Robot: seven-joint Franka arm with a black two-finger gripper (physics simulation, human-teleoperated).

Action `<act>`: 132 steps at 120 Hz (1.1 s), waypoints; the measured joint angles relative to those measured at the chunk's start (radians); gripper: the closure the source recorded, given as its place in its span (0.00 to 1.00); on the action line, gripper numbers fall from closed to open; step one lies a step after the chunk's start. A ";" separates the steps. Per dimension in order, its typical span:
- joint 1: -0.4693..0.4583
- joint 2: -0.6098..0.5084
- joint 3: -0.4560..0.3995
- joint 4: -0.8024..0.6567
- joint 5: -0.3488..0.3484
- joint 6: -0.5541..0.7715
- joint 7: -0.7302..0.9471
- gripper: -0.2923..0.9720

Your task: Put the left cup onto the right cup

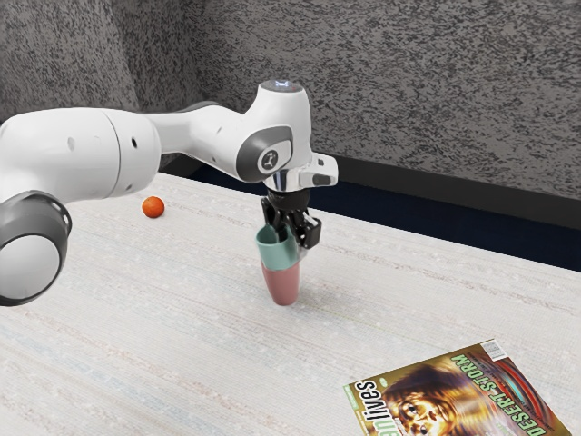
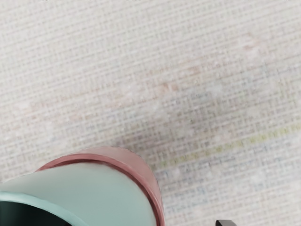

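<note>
A teal cup [image 1: 275, 251] sits nested in the mouth of a red cup [image 1: 282, 283] that stands upright mid-table. The teal cup leans slightly toward the exterior view's left. My gripper [image 1: 300, 240] hangs straight down over the pair, open around the teal cup's rim wall on the side toward the exterior view's right, one finger inside and one outside. In the wrist view the teal cup [image 2: 89, 193] lies close under the hand, with the red cup's rim [image 2: 141, 172] curving around it.
A small orange ball [image 1: 153, 207] rests on the table toward the exterior view's left rear. A magazine [image 1: 454, 395] lies flat at the front right. The pale woven tabletop [image 1: 136, 327] ends at a dark gap before the grey wall.
</note>
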 joint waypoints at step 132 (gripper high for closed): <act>0.053 -0.414 0.029 -0.085 -0.015 -0.249 0.013 0.23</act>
